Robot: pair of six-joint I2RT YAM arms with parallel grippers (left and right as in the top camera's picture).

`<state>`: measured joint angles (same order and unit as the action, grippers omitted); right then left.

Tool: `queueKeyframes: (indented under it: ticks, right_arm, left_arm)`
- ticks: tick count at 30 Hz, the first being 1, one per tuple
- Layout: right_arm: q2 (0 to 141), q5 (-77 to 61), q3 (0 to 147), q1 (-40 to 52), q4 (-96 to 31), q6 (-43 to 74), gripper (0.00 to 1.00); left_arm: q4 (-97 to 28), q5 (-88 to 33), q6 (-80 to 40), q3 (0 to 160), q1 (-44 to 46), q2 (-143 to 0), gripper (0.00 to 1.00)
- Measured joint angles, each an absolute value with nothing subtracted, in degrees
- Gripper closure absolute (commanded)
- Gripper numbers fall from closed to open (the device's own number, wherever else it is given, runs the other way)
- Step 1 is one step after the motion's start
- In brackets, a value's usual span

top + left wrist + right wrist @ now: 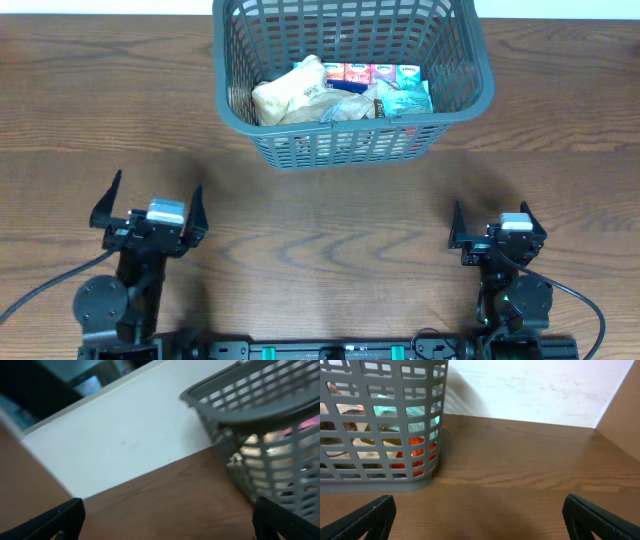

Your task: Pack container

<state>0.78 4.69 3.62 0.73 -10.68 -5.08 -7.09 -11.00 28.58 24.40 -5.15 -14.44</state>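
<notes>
The dark grey lattice container (pixel 470 60) stands at the back middle of the wooden table. Inside lie several packets: beige bags (pixel 290 95), a teal packet (pixel 405 100) and a row of small colourful boxes (pixel 375 72). My left gripper (pixel 150 208) is open and empty at the front left, well short of the container. My right gripper (pixel 497 226) is open and empty at the front right. The container shows at the right in the left wrist view (pixel 280 410) and at the left in the right wrist view (pixel 380 480).
A white wall panel (pixel 125 445) runs behind the table's far edge. Bare wooden tabletop (pixel 330 230) lies between the two grippers and the container. Cables trail from both grippers.
</notes>
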Motion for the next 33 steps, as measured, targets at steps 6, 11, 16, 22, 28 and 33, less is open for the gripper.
queueKeyframes:
  ticks: [6,11,16,22,28,33]
  right_arm:
    - [0.73,4.67,3.6,0.71,-10.68,-5.08,0.01]
    - [0.71,4.67,3.6,0.73,-10.68,-5.08,0.01]
    - [0.73,4.67,3.6,0.71,-10.68,-5.08,0.01]
    - [0.73,4.67,3.6,0.71,-10.68,-5.08,0.01]
    - [0.71,4.67,3.6,0.71,-10.68,-5.08,0.01]
    - [0.71,4.67,3.57,0.71,-10.68,-5.08,0.01]
  left_arm:
    - [-6.57,-5.87,23.88,18.11,-5.15,-9.63,0.01]
    - [-6.04,-2.85,18.72,13.45,-4.34,-6.24,0.01]
    - [-4.47,-0.51,14.66,9.63,-2.07,-3.55,0.01]
    - [-3.99,1.61,11.22,6.28,0.01,-2.44,0.01]
    - [-4.01,2.15,9.8,3.75,0.82,-0.93,0.01]
    - [-3.03,2.85,7.11,2.17,1.67,-0.6,0.01]
